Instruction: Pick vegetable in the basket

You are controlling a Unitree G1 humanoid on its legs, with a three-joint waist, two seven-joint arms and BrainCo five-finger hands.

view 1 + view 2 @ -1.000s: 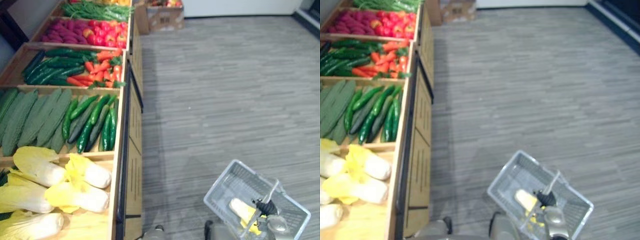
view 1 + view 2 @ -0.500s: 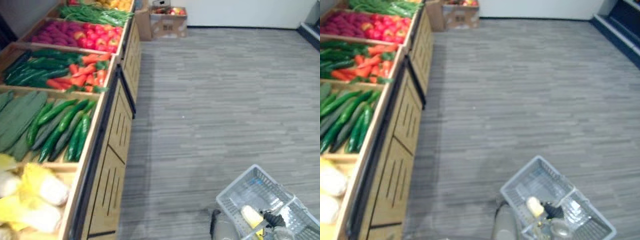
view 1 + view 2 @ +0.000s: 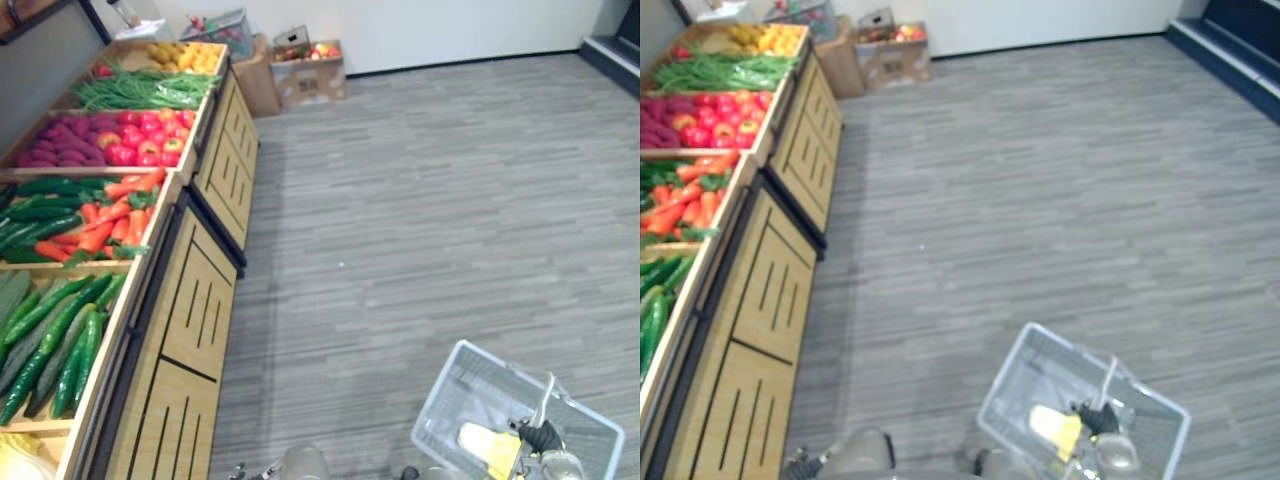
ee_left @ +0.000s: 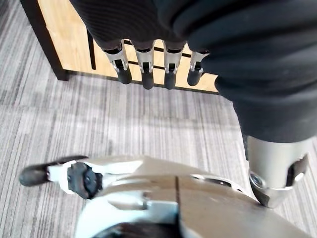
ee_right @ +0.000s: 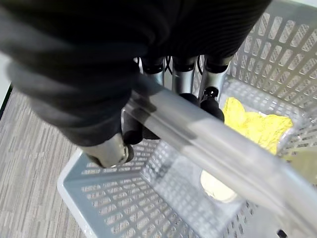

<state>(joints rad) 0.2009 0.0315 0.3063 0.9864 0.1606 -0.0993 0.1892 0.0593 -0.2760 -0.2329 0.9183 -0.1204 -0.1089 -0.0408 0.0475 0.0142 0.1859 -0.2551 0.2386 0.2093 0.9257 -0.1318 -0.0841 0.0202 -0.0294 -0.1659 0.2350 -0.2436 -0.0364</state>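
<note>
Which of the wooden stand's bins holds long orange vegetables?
The one with the carrots, between the red produce farther off and the all-green cucumbers nearer the robot.

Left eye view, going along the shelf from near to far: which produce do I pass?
cucumbers → carrots → red and purple produce → green beans → yellow produce

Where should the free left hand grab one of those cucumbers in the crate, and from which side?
Probably mid-length, from above. The cucumbers lie flat, packed side by side in the wooden crate, so flanks and ends are crowded. The left hand, which hangs open, should close across the long axis of a top one.
</note>
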